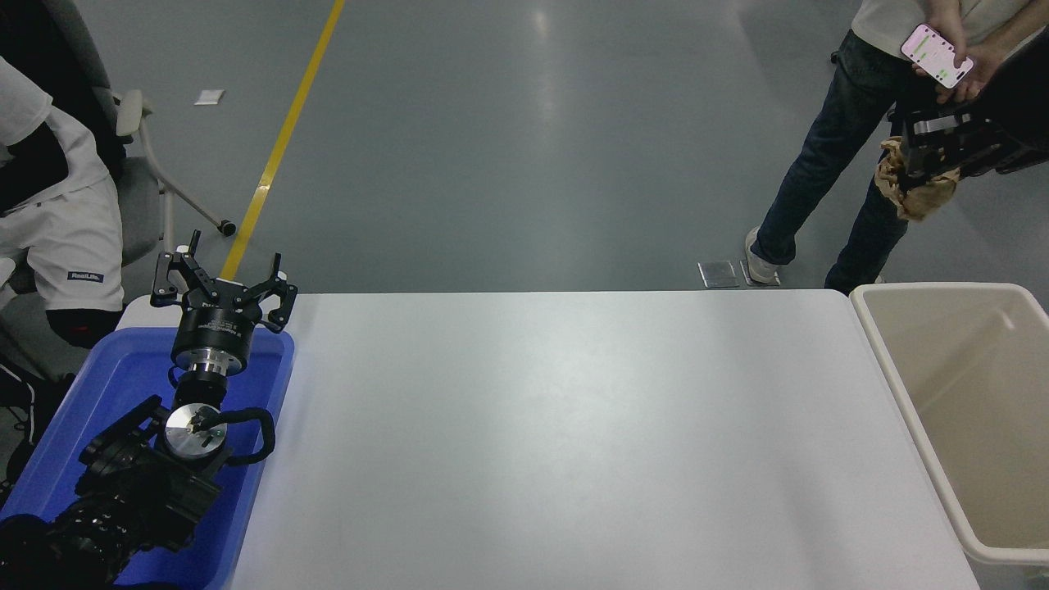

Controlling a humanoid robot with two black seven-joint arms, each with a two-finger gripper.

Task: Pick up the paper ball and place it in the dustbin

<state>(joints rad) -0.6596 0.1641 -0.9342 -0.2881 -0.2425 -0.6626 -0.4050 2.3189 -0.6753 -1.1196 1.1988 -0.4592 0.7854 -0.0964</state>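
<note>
Right gripper [922, 168] jaws clamp the paper ball [916, 190], high above the dustbin [893, 369].

My right arm [1012, 115] runs off the right edge of the frame, so only its black end shows. My right gripper [922, 168] covers the upper part of the paper ball [914, 192]; the tan wad shows only below and beside my fingers. The dustbin [901, 369] is cut off at the right edge and the lower right corner, its floor out of sight. My left arm [123, 492] leaves the frame at the lower left and hides much of the blue tray [270, 393]. Both people are cropped: one [828, 156] at the top right, one [57, 213] at the left edge.
</note>
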